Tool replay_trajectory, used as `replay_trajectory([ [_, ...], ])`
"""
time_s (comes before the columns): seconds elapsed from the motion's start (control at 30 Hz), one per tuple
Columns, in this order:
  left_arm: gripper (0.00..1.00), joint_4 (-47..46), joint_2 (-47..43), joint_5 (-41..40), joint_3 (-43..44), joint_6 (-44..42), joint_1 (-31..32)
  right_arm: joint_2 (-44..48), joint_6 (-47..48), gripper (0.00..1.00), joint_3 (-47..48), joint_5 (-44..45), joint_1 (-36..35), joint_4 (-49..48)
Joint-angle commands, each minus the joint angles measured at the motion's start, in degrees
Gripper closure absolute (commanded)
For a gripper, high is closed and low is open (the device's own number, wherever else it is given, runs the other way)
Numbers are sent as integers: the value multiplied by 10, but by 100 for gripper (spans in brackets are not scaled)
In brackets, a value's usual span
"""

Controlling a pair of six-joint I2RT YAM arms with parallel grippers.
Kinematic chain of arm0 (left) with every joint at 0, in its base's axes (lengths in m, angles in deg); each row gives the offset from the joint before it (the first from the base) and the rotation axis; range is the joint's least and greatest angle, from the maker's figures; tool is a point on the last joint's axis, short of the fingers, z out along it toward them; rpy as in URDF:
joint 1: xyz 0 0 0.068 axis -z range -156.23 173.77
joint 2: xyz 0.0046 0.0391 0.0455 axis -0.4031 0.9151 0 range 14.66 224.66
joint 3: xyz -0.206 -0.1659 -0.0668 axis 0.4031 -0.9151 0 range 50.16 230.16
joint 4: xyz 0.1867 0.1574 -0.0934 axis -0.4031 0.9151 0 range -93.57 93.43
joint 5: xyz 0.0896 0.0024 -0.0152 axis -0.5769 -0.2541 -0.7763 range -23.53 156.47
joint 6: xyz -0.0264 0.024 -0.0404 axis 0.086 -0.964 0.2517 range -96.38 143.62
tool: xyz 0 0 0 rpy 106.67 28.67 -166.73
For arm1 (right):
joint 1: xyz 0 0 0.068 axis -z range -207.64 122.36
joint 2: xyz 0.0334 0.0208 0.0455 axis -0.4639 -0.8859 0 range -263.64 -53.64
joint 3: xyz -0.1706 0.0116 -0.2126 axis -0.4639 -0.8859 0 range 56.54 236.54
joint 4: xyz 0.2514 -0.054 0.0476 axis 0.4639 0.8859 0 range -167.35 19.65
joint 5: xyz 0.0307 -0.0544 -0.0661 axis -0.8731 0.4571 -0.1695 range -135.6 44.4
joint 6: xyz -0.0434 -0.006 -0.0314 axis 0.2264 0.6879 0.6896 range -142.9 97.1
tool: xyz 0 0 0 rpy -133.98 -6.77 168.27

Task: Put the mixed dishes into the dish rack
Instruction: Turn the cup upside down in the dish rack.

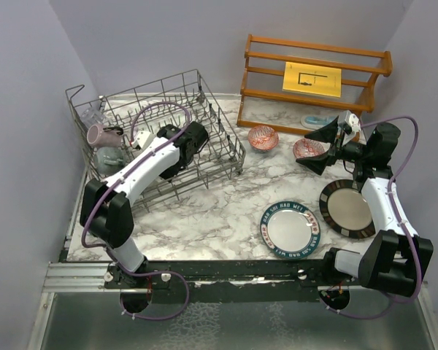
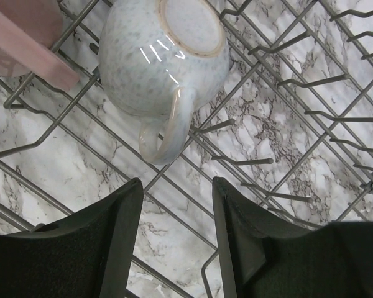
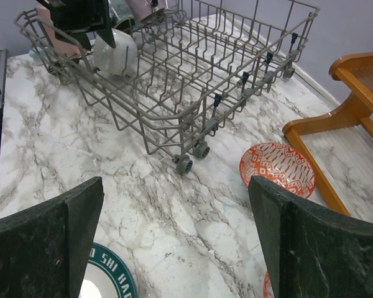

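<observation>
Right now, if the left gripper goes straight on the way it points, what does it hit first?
Probably the handle of the pale speckled mug, upturned in the dish rack; depth is unclear.

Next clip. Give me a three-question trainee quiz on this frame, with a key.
1. True or false: the left gripper is clamped on the white speckled mug in the dish rack.
2. Where do the blue-rimmed plate and the dark-rimmed plate lie? A: in the rack. B: on the table. C: on the wooden shelf.
3. How many red-patterned bowls sit outside the rack?
Key: 1 false, its jaws stand open, clear of the mug. 2 B. 3 two.
</observation>
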Motion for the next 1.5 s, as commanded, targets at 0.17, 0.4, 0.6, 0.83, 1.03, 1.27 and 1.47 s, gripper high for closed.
replay_trajectory([
  [0.17,49,11,-55,-41,19,-61,24,-5,7,0,-4,-15,3,2],
  [0.4,49,-96,-101,-80,-23,-191,23,-10,7,0,-5,-16,3,2],
  [0.6,48,-295,-177,-57,-120,-380,9,-19,37,0,13,-19,2,48],
  [0.83,45,-502,-268,130,-178,-671,-23,-37,131,0,91,-22,-12,201],
  [1.03,34,-486,-294,334,-128,-772,-121,-79,202,0,243,70,-142,396],
  [1.27,30,-489,-304,504,-59,-795,-275,-246,150,4,495,217,-375,486],
  [1.47,28,-540,-399,451,-101,-795,-281,-420,60,12,662,264,-527,496],
])
